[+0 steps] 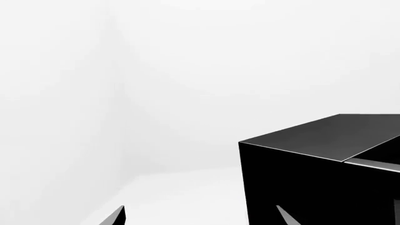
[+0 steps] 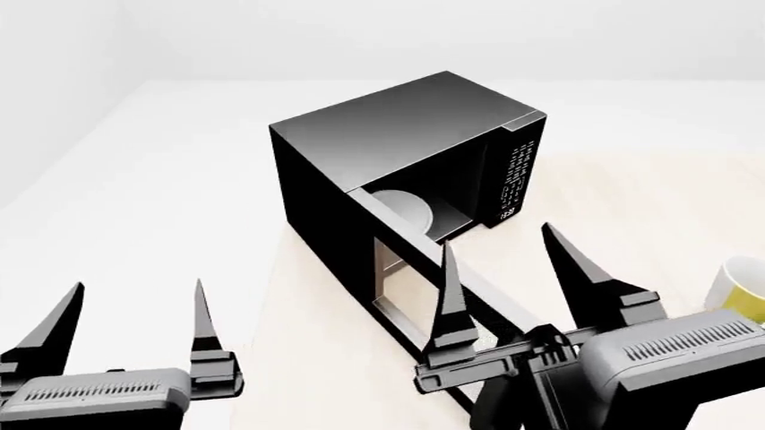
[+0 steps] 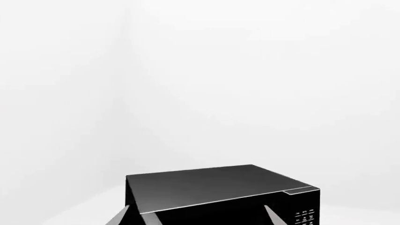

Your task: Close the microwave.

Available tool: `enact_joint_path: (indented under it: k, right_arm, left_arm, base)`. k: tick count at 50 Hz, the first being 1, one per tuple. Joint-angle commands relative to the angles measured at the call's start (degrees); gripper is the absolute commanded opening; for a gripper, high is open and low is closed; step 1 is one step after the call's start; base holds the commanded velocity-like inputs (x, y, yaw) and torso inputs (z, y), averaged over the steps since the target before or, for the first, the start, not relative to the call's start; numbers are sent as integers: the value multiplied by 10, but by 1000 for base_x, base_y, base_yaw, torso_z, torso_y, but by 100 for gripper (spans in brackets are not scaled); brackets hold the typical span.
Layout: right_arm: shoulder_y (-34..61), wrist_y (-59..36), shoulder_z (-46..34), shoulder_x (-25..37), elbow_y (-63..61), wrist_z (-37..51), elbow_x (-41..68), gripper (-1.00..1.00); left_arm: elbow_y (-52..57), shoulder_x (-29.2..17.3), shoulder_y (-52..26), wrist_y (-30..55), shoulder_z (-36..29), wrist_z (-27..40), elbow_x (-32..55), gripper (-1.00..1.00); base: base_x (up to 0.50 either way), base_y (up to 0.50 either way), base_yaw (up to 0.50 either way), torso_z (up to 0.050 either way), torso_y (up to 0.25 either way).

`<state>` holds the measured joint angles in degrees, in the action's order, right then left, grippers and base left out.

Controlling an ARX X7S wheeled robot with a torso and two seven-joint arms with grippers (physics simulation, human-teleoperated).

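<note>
The microwave (image 2: 407, 121) is a glossy black box standing on the light table (image 2: 633, 202). Its windowed door (image 2: 404, 285) stands swung out towards me. Inside shows the white turntable plate (image 2: 403, 211), with the keypad (image 2: 517, 177) to its right. My right gripper (image 2: 517, 269) is open, with its fingers upright over the door's free end and nothing between them. My left gripper (image 2: 129, 315) is open and empty, off to the left of the door. The left wrist view shows the microwave (image 1: 312, 178) beside the left gripper (image 1: 200, 210). The right wrist view has the microwave (image 3: 206, 187) behind the right gripper (image 3: 196, 208).
A yellow and white mug (image 2: 741, 285) stands on the table at the right, just beyond my right arm. White walls and floor surround the table; its left edge (image 2: 278, 269) runs close by the microwave's side.
</note>
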<state>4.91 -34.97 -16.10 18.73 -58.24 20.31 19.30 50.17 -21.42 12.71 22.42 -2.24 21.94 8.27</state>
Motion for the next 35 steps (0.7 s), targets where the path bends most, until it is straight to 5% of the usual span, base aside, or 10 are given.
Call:
enact_joint_path:
  k: [1,15,23,35]
  right_arm:
    - [7,-9,-41,6,-12,9,-1,100]
    - [8,5,-131,30,-16,34,-16,100]
    - [72,22,-220,93,-17,133,47,100]
    - [132,-39,-249,92,-10,171,124,100]
  left_arm:
    - [11,-8,22,-8,34,8,8,100]
    - [15,-12,29,-12,38,10,10,100]
    - [14,-14,28,-15,37,10,13,100]
    - [20,-17,26,-11,34,11,16,100]
  base:
    - [0,0,0,0,0]
    - [0,0,0,0,0]
    - [0,0,0,0,0]
    - [0,0,0,0,0]
